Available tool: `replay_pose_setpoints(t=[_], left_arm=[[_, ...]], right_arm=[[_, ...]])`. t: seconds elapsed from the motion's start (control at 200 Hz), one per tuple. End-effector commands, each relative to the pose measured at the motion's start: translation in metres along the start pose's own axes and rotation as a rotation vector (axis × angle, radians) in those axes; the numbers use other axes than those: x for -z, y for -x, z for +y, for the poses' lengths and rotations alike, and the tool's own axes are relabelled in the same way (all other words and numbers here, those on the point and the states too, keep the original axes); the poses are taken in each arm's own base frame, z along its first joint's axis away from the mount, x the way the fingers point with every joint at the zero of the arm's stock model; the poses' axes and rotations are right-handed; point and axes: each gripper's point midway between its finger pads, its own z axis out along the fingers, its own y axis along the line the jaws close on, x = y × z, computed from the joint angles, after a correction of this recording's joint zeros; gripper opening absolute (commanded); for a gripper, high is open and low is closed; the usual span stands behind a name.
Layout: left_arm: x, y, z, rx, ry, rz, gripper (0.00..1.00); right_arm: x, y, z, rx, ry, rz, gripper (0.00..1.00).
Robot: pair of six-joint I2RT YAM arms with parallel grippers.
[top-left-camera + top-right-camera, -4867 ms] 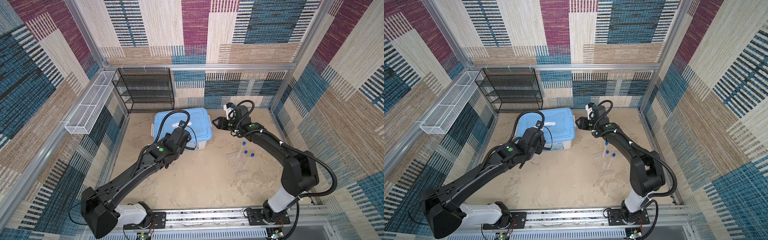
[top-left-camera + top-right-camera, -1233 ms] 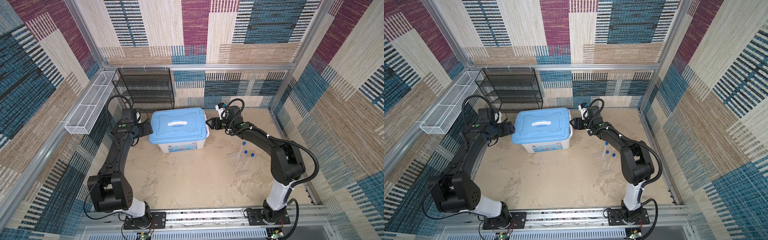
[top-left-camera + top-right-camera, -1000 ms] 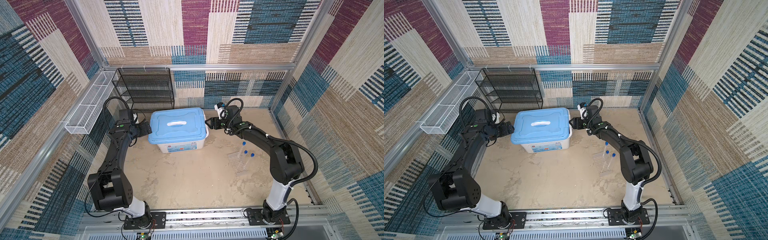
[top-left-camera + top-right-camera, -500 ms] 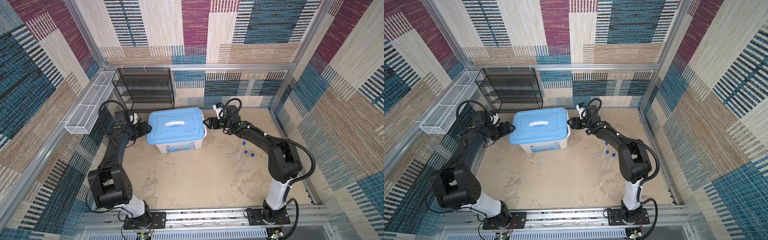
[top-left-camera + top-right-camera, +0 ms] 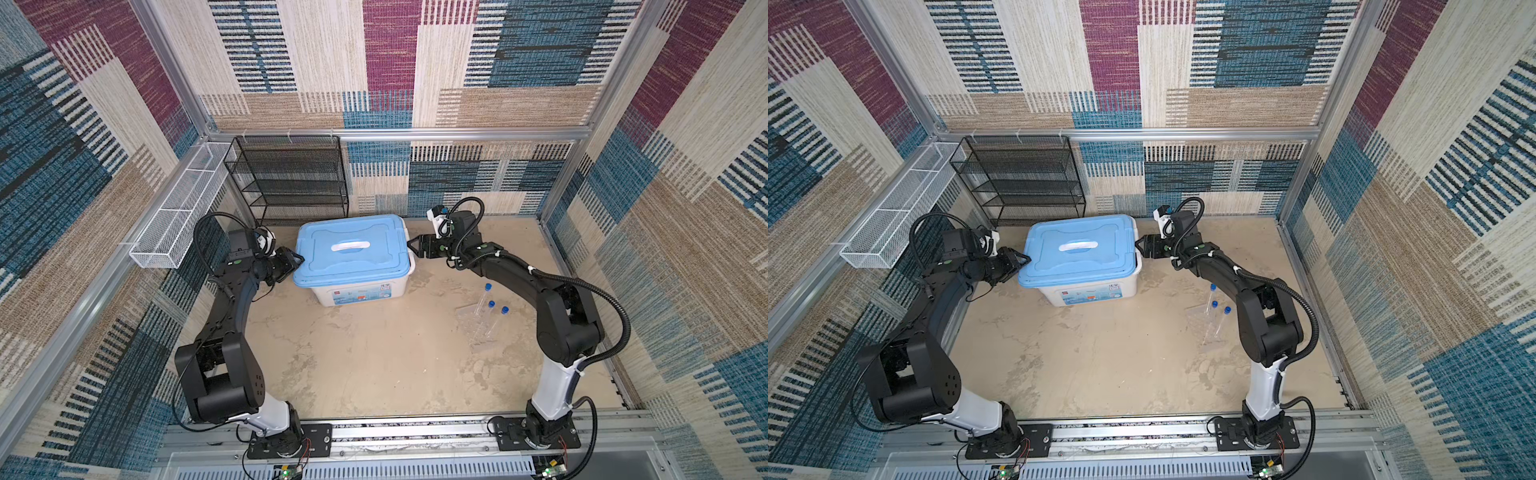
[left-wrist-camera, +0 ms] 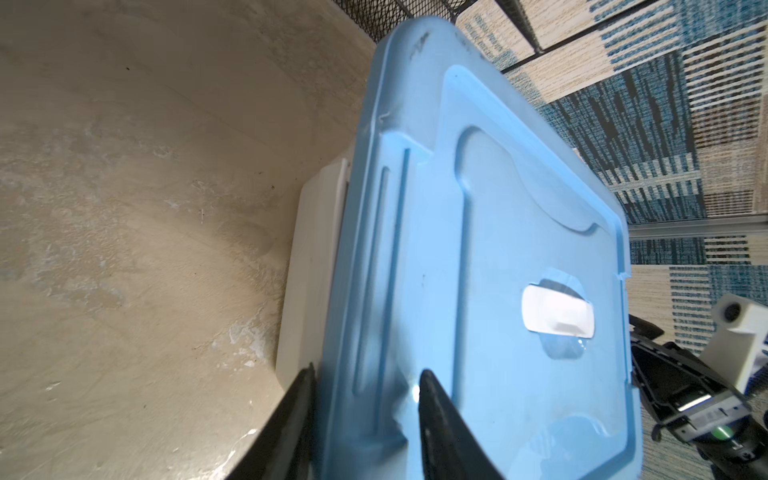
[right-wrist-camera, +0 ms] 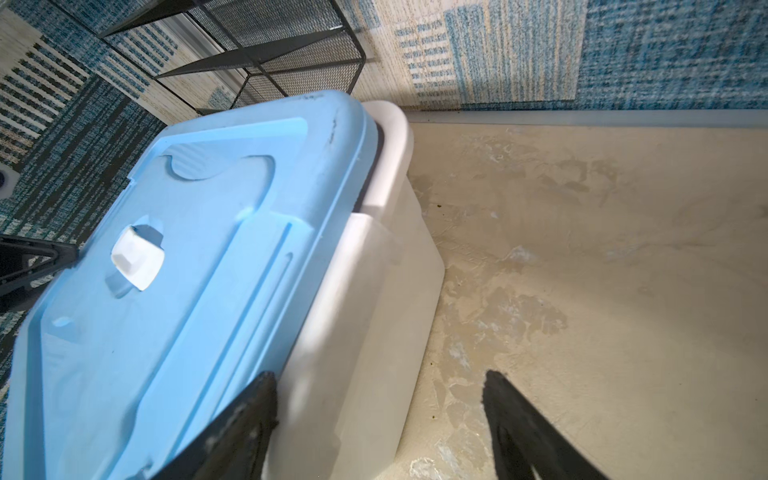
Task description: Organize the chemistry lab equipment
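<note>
Blue-capped tubes [image 5: 490, 308] appear roughly parallel, caps at their far ends.

Tubes [image 5: 488, 309] right of tub [image 5: 357, 294]; shelf [image 5: 291, 183] behind

3 clear blue-capped tubes [image 5: 488, 315] sit together in the clear tube rack [image 5: 482, 344], caps up.

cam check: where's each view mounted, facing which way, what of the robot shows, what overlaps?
Both top views: high over the base rail, looking down toward the back wall; both arms whole, left gripper and right gripper flanking the blue lid; blue-capped tubes.
Left wrist: on the left arm, looking along its fingers across the lid; right gripper beyond.
Right wrist: on the right arm, looking along its fingers at the white tub end; left gripper's tip beyond.
Shared: every view shows the lid and its white handle.
</note>
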Motion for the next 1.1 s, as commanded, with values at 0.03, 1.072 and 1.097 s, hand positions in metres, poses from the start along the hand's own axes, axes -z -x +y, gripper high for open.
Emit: replay_pose_setpoints(t=[0.03,1.072,1.097], left_arm=[[0.005,-0.001,-0.019,0.015,-0.087,0.008,0.40],[0.016,0.001,0.013,0.015,0.004,-0.038,0.40],[0.016,0.000,0.009,0.013,-0.015,-0.034,0.41]], right_arm=[[0.002,0.001,0.010,0.004,0.037,-0.004,0.80],[-0.005,0.007,-0.015,-0.014,-0.120,0.016,0.85],[-0.004,0.008,-0.012,-0.016,-0.108,0.011,0.85]])
